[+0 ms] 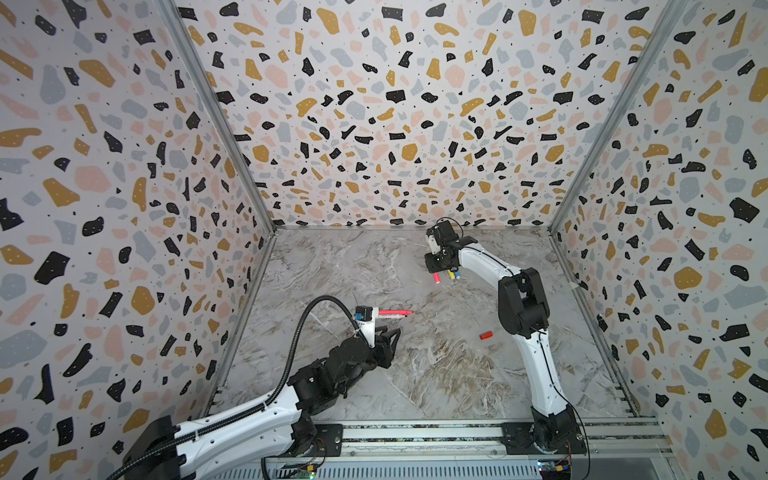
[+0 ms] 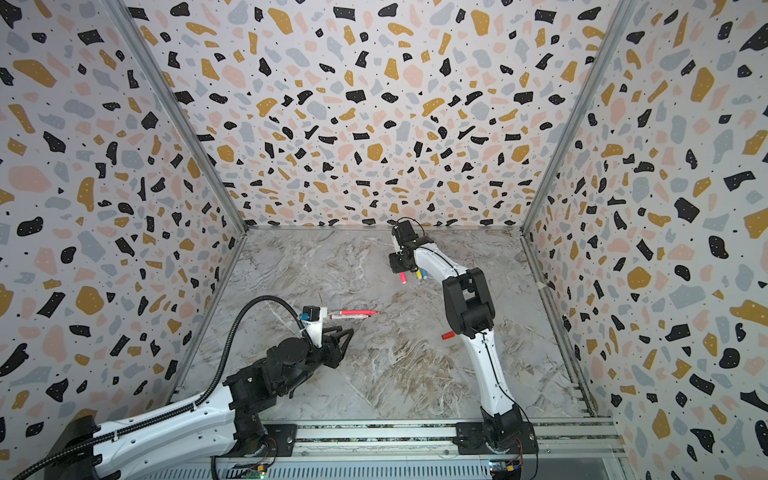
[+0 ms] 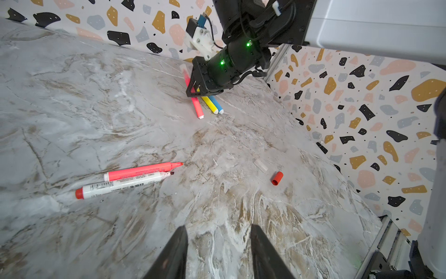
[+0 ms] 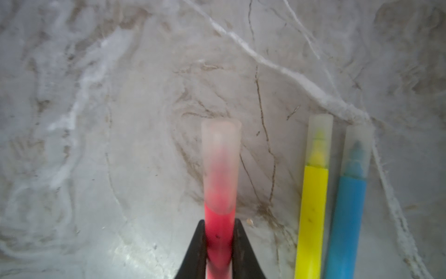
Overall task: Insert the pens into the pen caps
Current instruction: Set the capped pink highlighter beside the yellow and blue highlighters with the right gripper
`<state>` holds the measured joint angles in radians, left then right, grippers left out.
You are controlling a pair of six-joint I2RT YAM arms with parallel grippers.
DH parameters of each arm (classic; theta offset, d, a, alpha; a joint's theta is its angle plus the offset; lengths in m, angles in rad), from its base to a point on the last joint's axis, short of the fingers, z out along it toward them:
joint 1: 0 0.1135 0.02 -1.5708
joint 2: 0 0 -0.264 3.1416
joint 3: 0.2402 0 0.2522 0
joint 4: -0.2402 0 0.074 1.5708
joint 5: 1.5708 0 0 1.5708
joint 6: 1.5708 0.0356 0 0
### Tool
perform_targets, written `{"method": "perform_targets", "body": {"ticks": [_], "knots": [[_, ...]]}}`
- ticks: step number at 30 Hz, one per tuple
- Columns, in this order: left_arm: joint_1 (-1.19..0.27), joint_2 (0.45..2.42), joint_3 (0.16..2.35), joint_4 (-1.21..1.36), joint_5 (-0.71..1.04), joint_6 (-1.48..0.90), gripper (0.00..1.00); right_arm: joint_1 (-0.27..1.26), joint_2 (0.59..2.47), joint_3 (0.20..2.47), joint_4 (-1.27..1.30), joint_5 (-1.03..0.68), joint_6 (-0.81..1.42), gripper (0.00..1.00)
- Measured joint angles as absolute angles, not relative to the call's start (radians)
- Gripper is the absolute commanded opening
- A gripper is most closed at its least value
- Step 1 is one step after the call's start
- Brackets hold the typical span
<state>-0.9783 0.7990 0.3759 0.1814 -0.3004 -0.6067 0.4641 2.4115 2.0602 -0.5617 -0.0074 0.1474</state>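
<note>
My right gripper (image 4: 219, 232) is shut on a neon pink pen (image 4: 219, 217) that wears a translucent cap (image 4: 220, 157). Beside it on the marble lie a yellow pen (image 4: 312, 205) and a blue pen (image 4: 348, 212), both under translucent caps. Another pink pen (image 3: 144, 171), uncapped, lies against a white-bodied pen (image 3: 120, 184) with a red end. A stubby red pen cap (image 3: 277, 178) lies alone to their right, also visible in a top view (image 1: 486, 335). My left gripper (image 3: 219, 228) hovers open and empty, short of these two pens.
A small translucent tube (image 3: 260, 165) lies near the red cap. Terrazzo-patterned walls (image 1: 124, 208) enclose the marble table (image 1: 415, 374) on three sides. A metal rail (image 1: 415, 432) with both arm bases runs along the front edge.
</note>
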Motion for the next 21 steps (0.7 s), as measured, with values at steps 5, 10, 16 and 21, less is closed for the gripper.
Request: {"method": "perform_targets", "body": {"ticks": [5, 10, 16, 21], "knots": [[-0.978, 0.796, 0.376, 0.174, -0.310, -0.606, 0.43, 0.464, 2.432, 2.087, -0.597, 0.067, 0.138, 0.08], [-0.978, 0.796, 0.376, 0.165, -0.321, -0.606, 0.44, 0.462, 2.432, 2.091, -0.610, 0.117, 0.129, 0.13], [-0.978, 0.797, 0.376, 0.159, -0.324, -0.606, 0.44, 0.445, 2.433, 2.104, -0.622, 0.147, 0.121, 0.29], [-0.978, 0.796, 0.376, 0.151, -0.324, -0.602, 0.44, 0.434, 2.433, 2.109, -0.628, 0.155, 0.111, 0.45]]}}
